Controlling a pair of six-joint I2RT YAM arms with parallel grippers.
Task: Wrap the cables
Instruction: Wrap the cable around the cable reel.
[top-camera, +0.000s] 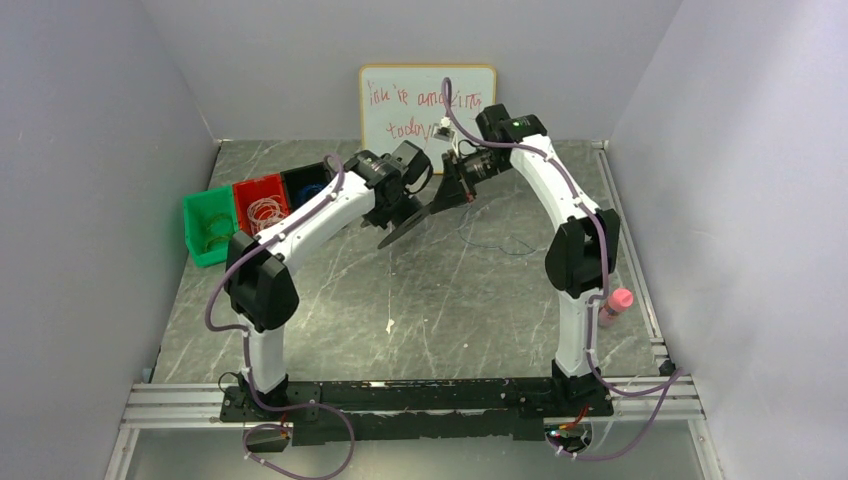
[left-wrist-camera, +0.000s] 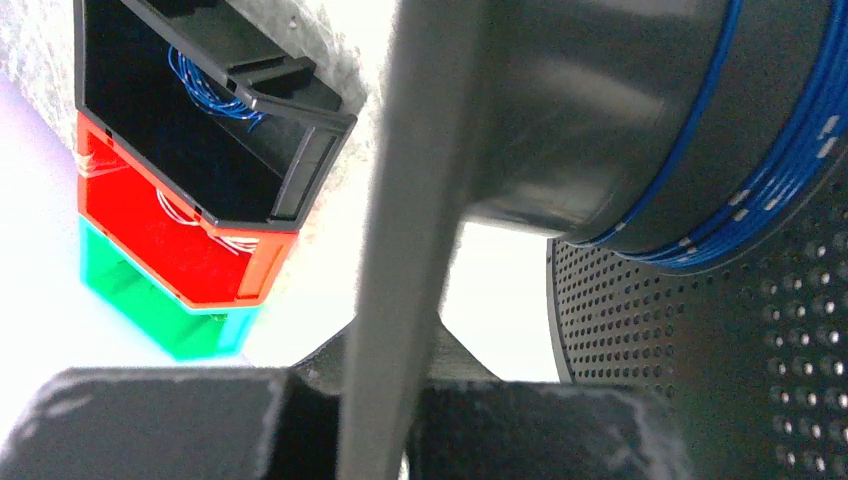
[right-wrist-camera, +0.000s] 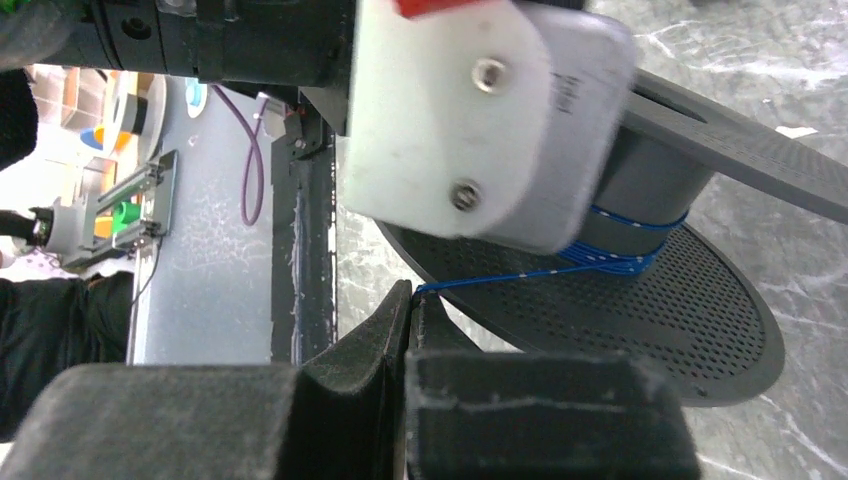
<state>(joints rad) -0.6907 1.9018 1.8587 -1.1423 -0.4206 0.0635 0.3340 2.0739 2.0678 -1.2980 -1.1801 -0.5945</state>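
Blue cable (right-wrist-camera: 612, 262) runs taut from the right gripper (right-wrist-camera: 408, 305), whose jaws pinch it, to the spool hub (right-wrist-camera: 650, 180) just ahead. The left gripper (left-wrist-camera: 385, 375) clamps the flange (left-wrist-camera: 400, 200), steadying it for winding.

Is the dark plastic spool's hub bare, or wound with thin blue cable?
Partly wound: a few turns of thin blue cable circle the dark plastic spool's hub against its perforated flange; the rest is bare.

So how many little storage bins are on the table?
3, side by side at far left: green bin, red bin, then black bin. Others could hide behind the left arm.
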